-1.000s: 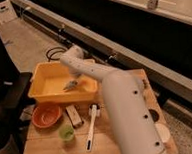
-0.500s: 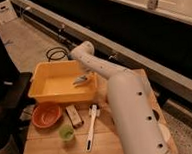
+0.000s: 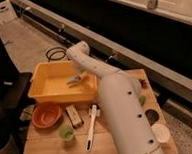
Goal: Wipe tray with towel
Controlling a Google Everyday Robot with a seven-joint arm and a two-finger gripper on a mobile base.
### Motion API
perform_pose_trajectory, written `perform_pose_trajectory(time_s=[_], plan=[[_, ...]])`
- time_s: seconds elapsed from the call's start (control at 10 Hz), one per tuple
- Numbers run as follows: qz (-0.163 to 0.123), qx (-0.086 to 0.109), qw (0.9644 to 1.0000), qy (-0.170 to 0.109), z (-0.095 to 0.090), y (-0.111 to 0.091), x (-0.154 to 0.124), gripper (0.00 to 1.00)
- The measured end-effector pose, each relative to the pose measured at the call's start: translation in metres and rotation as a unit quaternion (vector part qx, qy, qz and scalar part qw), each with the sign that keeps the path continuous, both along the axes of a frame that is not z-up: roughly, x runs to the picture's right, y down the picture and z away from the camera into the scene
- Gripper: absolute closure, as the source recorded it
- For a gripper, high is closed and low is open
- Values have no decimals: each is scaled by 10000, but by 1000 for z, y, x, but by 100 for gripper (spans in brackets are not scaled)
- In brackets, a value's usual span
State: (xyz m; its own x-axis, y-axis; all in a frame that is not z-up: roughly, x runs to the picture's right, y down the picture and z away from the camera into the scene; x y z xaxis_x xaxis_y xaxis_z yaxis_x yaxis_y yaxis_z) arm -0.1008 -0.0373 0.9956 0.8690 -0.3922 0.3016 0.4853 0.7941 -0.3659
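The tray [image 3: 50, 87] is a large yellow-orange tub at the back left of the wooden table. My gripper [image 3: 76, 79] reaches down from my white arm [image 3: 117, 105] into the tray's right half, close to its front wall. A small grey towel [image 3: 73, 80] sits at the gripper's tip, against the tray floor. The gripper looks shut on the towel. Part of the tray's right wall is hidden behind my arm.
A round orange bowl [image 3: 45, 115], a small brown block [image 3: 73, 116], a green cup [image 3: 66, 132] and a long white-handled brush [image 3: 91, 128] lie in front of the tray. A white cup [image 3: 159, 133] stands at the table's right. A black cable coil [image 3: 56, 53] lies on the floor behind.
The gripper and towel swept right across the tray floor, then came back a little to the left. The tray and the other things have not moved.
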Motion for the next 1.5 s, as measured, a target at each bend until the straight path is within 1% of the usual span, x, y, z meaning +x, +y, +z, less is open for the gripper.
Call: perform_pose_trajectory(time_s=[0.1, 0.2, 0.5, 0.6, 0.8, 1.0, 1.1, 1.3, 1.4, 1.5], plan=[[-79, -57, 9999, -134, -5, 9, -21, 100], [-119, -62, 9998, -123, -8, 12, -29, 100], [-179, -127, 9998, 32, -16, 19, -31, 100], [-193, -130, 9996, 135, -18, 19, -21, 100], [-226, -111, 9988, 428, -18, 12, 15, 100], [-226, -74, 9984, 522, -16, 4, 41, 100], [-234, -28, 9985, 500, -14, -1, 46, 100], [-220, 9, 9991, 374, -12, -3, 40, 100], [-235, 26, 9993, 284, -11, -3, 32, 100], [-249, 21, 9996, 160, -11, 0, 17, 100]])
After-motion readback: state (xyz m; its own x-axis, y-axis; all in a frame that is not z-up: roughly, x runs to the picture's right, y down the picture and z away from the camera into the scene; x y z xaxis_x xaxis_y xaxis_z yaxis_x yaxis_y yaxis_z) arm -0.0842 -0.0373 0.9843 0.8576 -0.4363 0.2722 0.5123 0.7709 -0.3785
